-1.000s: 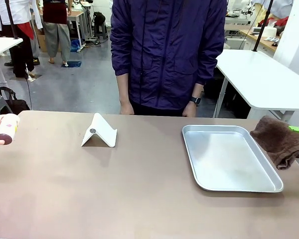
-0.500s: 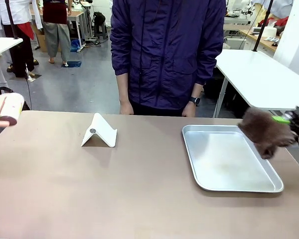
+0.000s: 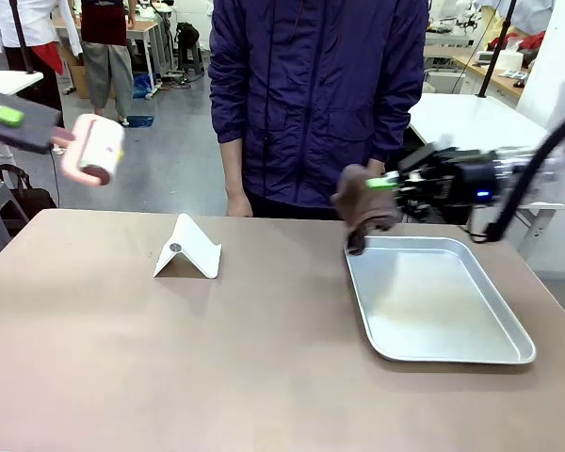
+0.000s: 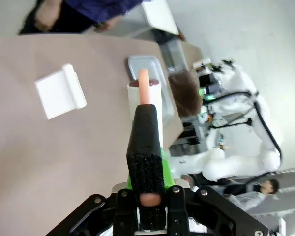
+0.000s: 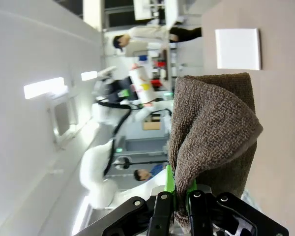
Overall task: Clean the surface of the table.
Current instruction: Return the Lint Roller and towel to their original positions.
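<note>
**Colours and patterns**

Table (image 3: 169, 358): matte brownish-taupe, plain, no pattern.
Tray (image 3: 508, 325): silver metal, dull sheen.
Stand (image 3: 188, 249): white, with a small grey dot on one face.
Cloth (image 3: 363, 205): dark brown, looped terry texture.
Lint roller (image 3: 94, 151): white roll, maroon end, pink handle, with a yellow-and-red label patch.
Left gripper (image 4: 146, 189) and right gripper (image 5: 179, 189): black with green pads.
Person's jacket (image 3: 311, 94): deep purple.
</note>
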Action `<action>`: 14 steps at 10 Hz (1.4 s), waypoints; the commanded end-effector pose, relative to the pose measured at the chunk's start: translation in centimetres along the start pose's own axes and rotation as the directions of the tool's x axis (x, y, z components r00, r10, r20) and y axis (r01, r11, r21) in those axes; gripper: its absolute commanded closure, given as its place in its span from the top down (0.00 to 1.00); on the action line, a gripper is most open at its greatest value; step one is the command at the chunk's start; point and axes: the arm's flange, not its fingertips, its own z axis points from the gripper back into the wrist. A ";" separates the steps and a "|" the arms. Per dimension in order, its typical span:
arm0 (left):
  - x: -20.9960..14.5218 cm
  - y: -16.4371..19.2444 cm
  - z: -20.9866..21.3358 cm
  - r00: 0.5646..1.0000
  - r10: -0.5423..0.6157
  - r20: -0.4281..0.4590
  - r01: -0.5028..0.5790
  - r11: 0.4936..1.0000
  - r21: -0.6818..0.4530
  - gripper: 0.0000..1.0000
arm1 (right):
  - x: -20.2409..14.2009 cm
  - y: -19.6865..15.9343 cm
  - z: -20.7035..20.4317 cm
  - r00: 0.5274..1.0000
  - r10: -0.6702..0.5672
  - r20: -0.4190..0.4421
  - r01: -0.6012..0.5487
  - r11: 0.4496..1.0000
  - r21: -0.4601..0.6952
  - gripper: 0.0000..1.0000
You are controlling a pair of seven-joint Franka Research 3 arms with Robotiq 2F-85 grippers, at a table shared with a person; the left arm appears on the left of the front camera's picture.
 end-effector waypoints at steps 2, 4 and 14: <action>0.7 -4.5 -8.3 0.996 0.049 -0.076 -0.035 0.984 0.177 0.22 | 0.1 -1.8 -6.2 0.999 -0.025 0.038 0.029 0.994 -0.106 0.09; 0.9 -6.9 -13.2 0.990 0.076 -0.116 -0.044 0.965 0.259 0.22 | -1.1 -3.9 -7.1 1.000 -0.030 -0.004 0.029 0.989 -0.145 0.09; 0.0 -7.6 -18.6 0.975 0.080 -0.205 -0.022 0.962 0.272 0.22 | -1.4 -5.5 -7.1 0.998 -0.066 -0.001 0.065 0.985 -0.163 0.09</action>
